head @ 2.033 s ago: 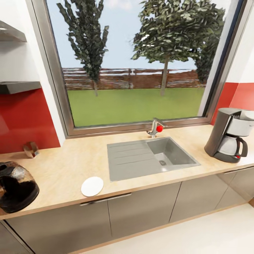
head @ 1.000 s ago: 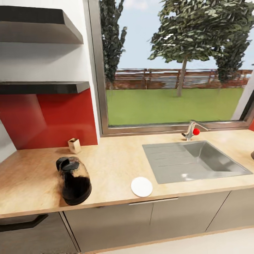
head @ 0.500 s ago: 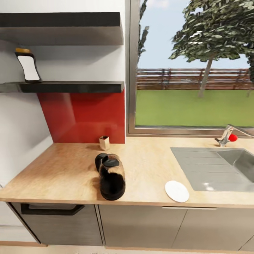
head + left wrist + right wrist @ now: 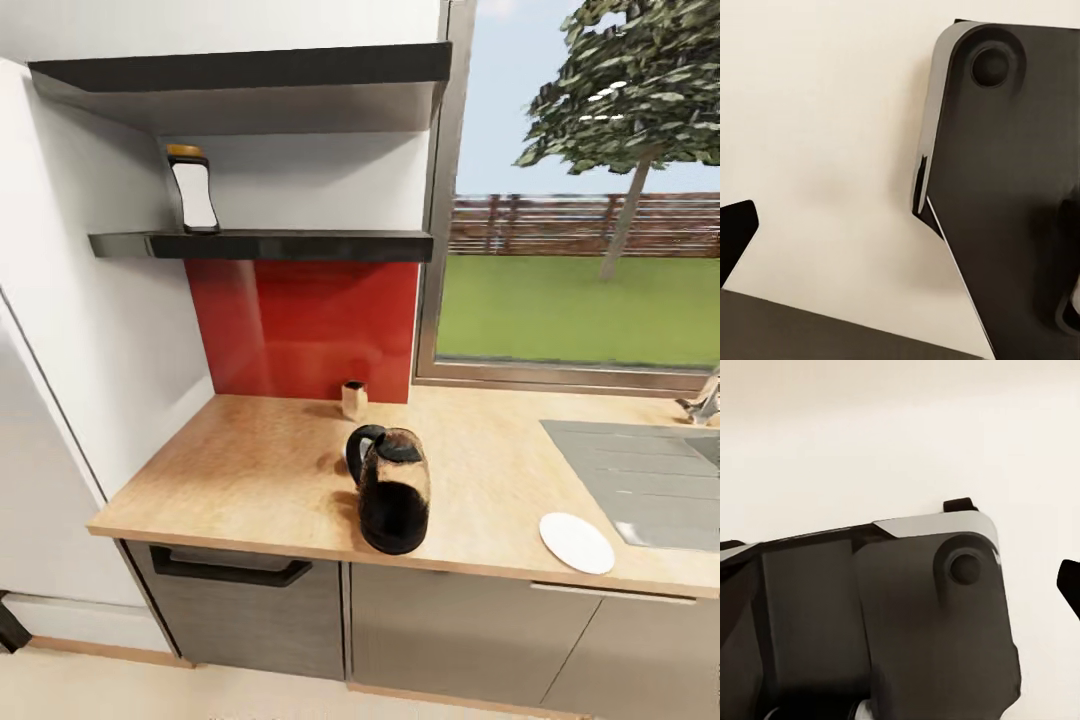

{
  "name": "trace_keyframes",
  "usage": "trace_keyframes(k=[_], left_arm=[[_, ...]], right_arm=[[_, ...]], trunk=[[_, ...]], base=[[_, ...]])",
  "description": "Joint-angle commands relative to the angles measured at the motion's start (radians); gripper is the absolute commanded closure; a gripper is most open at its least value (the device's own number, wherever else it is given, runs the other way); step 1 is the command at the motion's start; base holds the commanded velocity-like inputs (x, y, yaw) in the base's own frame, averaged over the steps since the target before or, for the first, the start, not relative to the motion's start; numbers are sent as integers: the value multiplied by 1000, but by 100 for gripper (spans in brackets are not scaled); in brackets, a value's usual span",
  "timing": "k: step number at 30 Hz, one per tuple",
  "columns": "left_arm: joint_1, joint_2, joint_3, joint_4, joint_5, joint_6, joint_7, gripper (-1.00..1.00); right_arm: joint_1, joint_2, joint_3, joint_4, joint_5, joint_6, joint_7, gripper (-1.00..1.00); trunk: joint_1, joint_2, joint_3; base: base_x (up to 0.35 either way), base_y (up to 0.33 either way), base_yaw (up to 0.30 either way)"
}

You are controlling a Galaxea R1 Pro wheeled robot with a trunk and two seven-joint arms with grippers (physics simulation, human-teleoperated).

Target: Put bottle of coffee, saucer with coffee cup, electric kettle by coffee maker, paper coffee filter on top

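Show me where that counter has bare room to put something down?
Widest free patch: countertop between the white wall and electric kettle. Another lies between kettle and saucer. Tighter behind the kettle, by the small holder, and around the sink.

Surfaces in front of me: wood-look, glass, steel, gloss.
I see a matt wood-grain countertop (image 4: 250, 480), a see-through brown glass electric kettle (image 4: 393, 492) with black plastic-looking top, a smooth white saucer (image 4: 576, 542), a brushed steel sink (image 4: 650, 480), a glossy red backsplash (image 4: 300, 325) and dark shelves (image 4: 270, 245).
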Motion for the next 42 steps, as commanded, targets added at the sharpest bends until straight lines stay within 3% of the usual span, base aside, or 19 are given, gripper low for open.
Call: trace_keyframes(k=[1, 10, 29, 41, 42], left_arm=[[0, 0, 6, -1, 4, -1, -1, -100], [-1, 3, 5, -1, 4, -1, 2, -100], [-4, 4, 6, -1, 4, -1, 2, -100], [-6, 6, 2, -3, -2, -4, 1, -100], [-29, 6, -7, -67, -20, -3, -2, -100]], right_arm=[[-1, 0, -9, 0, 10, -2, 2, -100], [0, -3, -8, 0, 10, -2, 4, -100], [0, -3, -6, -2, 11, -3, 10, -100], [0, -9, -10, -3, 9, -1, 6, -100], [0, -9, -8, -3, 10, -4, 2, -100]], trunk=[[0, -2, -2], [0, -2, -2], [0, -2, -2], [0, -2, -2], [0, -2, -2]], base=[[-164, 298, -143], [-178, 290, -183], [-191, 278, -5], [-20, 166, 0], [0, 0, 0]])
